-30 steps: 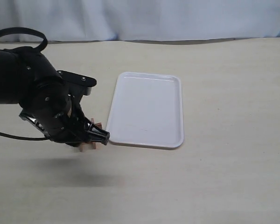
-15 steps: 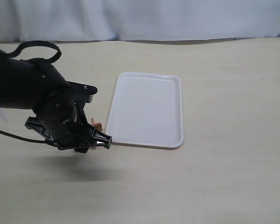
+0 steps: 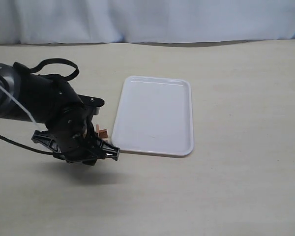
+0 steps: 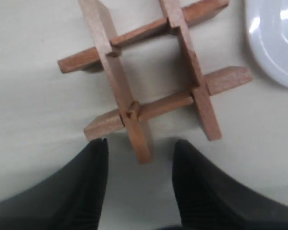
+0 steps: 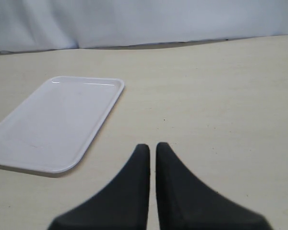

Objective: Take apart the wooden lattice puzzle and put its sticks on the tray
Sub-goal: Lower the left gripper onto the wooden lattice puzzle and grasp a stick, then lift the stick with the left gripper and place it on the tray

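The wooden lattice puzzle (image 4: 149, 76) lies whole on the table as a hash of four reddish-brown sticks. My left gripper (image 4: 140, 143) is open just over it. The end of one stick (image 4: 140, 143) pokes between the two black fingers (image 4: 93, 187) with a gap on each side. In the exterior view the left arm (image 3: 59, 123) covers most of the puzzle, and only a small corner (image 3: 101, 132) shows beside the white tray (image 3: 155, 115). The tray holds nothing. My right gripper (image 5: 152, 146) is shut on nothing, hovering over bare table with the tray (image 5: 53, 124) off to one side.
A rounded corner of the tray (image 4: 278, 43) sits close to the puzzle in the left wrist view. A pale curtain (image 3: 147, 19) closes off the far edge of the table. A black cable (image 3: 54, 64) loops above the left arm.
The left arm has sunk lower and shifted slightly right over the puzzle. The tray has not moved.
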Controlling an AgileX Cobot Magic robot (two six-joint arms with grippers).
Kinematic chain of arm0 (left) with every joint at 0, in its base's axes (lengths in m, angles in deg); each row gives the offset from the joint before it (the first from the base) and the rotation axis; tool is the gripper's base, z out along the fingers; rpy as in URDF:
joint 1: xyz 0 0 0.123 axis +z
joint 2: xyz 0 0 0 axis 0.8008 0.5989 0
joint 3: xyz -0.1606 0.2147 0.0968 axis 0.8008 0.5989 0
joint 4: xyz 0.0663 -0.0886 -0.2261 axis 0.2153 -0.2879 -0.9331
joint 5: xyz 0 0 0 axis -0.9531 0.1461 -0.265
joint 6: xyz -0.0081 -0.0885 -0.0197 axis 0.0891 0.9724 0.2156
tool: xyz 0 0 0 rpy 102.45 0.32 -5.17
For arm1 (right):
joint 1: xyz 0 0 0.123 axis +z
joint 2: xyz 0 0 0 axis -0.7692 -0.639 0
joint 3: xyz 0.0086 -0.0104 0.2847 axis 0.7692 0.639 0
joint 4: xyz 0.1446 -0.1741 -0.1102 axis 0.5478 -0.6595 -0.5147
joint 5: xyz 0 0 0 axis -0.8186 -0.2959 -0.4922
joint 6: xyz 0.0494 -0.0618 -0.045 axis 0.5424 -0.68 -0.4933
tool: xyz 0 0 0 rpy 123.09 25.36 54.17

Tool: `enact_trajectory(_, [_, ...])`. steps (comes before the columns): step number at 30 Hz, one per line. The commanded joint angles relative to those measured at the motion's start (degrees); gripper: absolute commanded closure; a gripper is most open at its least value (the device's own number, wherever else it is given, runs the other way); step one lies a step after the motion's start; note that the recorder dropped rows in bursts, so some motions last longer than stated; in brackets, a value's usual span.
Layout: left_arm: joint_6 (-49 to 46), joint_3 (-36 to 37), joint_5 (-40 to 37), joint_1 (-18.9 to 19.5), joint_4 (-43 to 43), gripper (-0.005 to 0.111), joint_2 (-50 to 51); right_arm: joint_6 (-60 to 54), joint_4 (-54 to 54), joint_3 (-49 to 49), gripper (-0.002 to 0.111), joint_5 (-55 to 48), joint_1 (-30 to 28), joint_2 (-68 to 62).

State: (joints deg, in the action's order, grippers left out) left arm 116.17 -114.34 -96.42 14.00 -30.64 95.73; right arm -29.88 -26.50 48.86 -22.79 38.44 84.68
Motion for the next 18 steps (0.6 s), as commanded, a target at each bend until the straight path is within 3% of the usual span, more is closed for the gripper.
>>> enact_trajectory(1, [4.21,-0.29,0.22,0.16,3.76,0.065,0.18,-0.02,-0.01,0.10,0.104,0.19,-0.33,0.25])
enact_trajectory(3, [4.56,-0.29,0.34,0.16,4.00,0.068,0.18,-0.02,-0.01,0.10,0.104,0.19,-0.33,0.25])
enact_trajectory(10, [4.31,-0.29,0.72,0.16,4.03,0.107,0.18,-0.02,-0.01,0.10,0.104,0.19,-0.33,0.25])
enact_trajectory(18, [3.20,-0.29,0.11,0.16,4.15,0.107,0.18,-0.02,-0.01,0.10,0.104,0.19,-0.33,0.25])
